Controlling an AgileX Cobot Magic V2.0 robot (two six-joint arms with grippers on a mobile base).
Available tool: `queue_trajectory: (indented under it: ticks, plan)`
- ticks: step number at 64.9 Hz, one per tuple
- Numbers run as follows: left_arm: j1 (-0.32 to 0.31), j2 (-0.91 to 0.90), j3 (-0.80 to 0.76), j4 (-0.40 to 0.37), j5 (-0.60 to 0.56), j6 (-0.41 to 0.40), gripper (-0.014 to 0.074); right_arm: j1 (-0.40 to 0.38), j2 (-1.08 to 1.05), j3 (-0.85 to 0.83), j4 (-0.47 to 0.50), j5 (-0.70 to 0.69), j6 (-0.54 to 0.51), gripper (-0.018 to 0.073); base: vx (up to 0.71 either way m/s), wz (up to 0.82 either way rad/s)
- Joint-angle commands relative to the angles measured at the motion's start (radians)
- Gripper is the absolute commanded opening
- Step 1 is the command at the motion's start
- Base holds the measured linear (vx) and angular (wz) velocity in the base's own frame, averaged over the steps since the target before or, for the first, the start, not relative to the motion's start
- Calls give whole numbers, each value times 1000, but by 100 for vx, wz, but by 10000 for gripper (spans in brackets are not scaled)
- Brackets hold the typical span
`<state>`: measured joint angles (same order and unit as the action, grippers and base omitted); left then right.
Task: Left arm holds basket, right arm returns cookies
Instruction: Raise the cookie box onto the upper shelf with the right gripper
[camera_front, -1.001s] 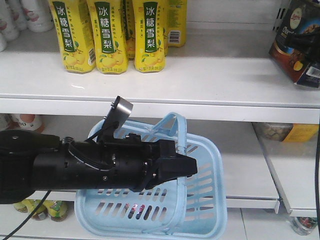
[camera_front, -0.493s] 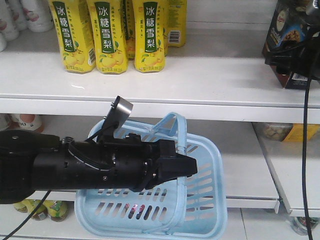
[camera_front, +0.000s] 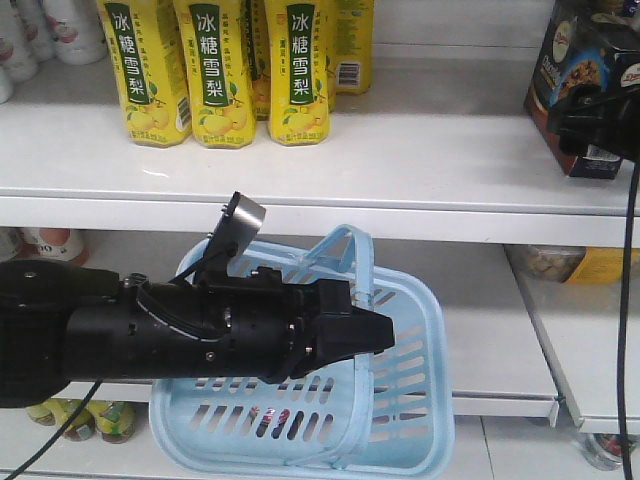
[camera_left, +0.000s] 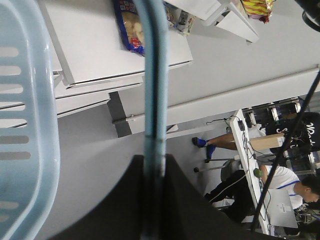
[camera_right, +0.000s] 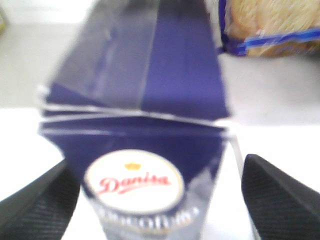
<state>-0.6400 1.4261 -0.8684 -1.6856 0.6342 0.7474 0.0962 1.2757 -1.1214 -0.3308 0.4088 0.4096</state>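
Note:
The light blue basket (camera_front: 415, 400) hangs in front of the lower shelves. My left gripper (camera_front: 368, 335), at the end of the thick black left arm (camera_front: 150, 335), is shut on one hoop handle (camera_left: 154, 75), which runs between its fingers in the left wrist view. The basket's slotted wall (camera_left: 25, 125) shows at the left there. The dark navy cookies box (camera_front: 580, 85) stands upright at the right end of the upper shelf. My right gripper (camera_front: 605, 125) is open around it. In the right wrist view the box (camera_right: 150, 100) sits between the fingertips (camera_right: 280, 195), with a gap on the right.
Yellow green-labelled bottles (camera_front: 220, 70) stand at the upper shelf's left. The white shelf edge (camera_front: 320, 205) runs above the basket. A biscuit packet (camera_right: 270, 25) lies behind the box. Jars and packets sit on the lower shelves (camera_front: 580, 265). People sit at a desk (camera_left: 285, 180).
The cookies box went from tilted to upright at the right edge of the upper shelf. The right gripper then shifted slightly right. The left arm and basket have not moved.

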Motion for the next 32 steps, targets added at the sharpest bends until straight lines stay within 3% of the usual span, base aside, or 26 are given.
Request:
queue_trajectory:
  ticks: [1, 22, 32]
  plan:
    - [4, -36, -30, -86, 8, 18, -6, -2, -54, -29, -10, -25, -7, 578, 0, 0]
    - [4, -36, -30, -86, 8, 18, -6, -1, -171, -28, -8, 73, -19, 573, 0, 0]
    - [4, -36, -30, -86, 8, 18, -6, -1, -267, 43, -6, 54, -34, 573, 0, 0]
